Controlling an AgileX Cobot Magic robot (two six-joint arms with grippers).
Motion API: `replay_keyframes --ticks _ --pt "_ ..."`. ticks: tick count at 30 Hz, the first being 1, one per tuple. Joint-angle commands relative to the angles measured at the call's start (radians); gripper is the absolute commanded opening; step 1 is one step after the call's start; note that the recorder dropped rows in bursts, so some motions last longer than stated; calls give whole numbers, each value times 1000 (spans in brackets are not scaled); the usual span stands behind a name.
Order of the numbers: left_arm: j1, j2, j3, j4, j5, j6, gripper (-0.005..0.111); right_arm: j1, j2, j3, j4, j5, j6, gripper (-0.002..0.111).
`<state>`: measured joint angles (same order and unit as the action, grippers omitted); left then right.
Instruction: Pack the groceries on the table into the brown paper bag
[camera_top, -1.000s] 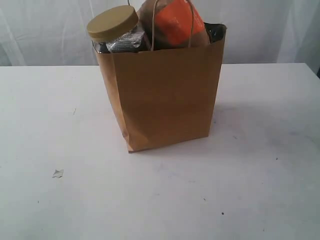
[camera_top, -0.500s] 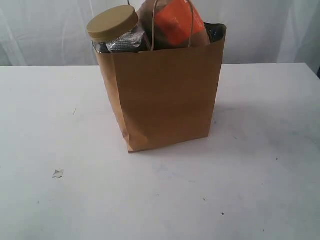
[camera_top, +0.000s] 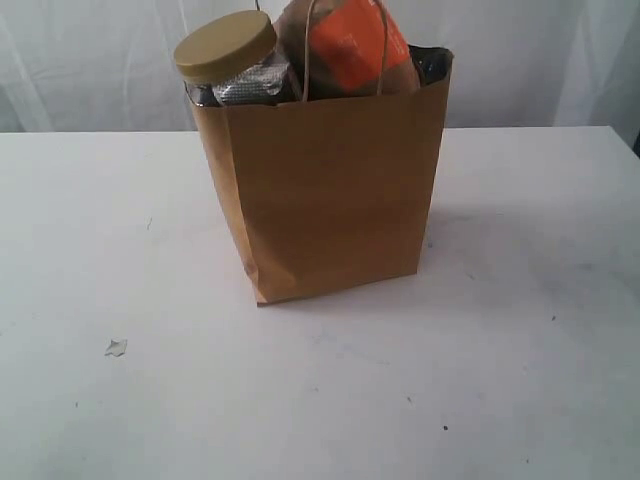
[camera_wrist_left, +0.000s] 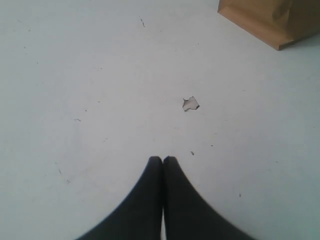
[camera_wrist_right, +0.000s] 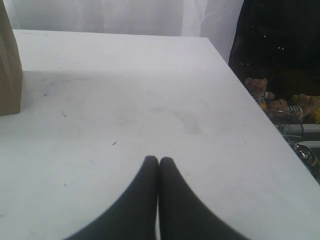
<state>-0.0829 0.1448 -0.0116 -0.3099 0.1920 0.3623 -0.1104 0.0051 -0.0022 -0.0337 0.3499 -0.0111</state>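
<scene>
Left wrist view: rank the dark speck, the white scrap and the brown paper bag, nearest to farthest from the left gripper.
1. The dark speck, just ahead of the shut left gripper.
2. The white scrap, farther ahead.
3. The brown paper bag, farthest; only its bottom corner shows.

No lettering is legible; print on the brown-orange pouch (camera_top: 350, 45) is blurred.

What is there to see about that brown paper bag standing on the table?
The kraft-brown paper bag is a rectangular sack of plain, smooth paper, standing upright on the white tabletop. A thin twisted paper handle loops up from its open top. It is full: a round mustard-coloured lid, an orange pouch and a crinkled silvery wrapper poke above the rim. Only the tabletop and its contents touch it.
</scene>
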Motion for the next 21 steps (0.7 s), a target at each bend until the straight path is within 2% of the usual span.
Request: replay_keyframes --ticks 1,4,5,6,10,21 --pt "-7 -5 2 100 -228 65 0 -8 -5 2 0 -4 -12 0" --pt "22 -5 12 198 -249 -158 0 -8 -5 2 0 -4 -12 0" --pt "37 -31 12 252 -76 -313 0 -8 -5 2 0 -4 -12 0" --pt "49 -83 12 298 48 -348 0 -8 -5 2 0 -4 -12 0" --pt "100 -145 12 320 73 -344 0 -8 -5 2 0 -4 -12 0" --pt "101 -145 12 320 63 -338 0 -8 -5 2 0 -4 -12 0"
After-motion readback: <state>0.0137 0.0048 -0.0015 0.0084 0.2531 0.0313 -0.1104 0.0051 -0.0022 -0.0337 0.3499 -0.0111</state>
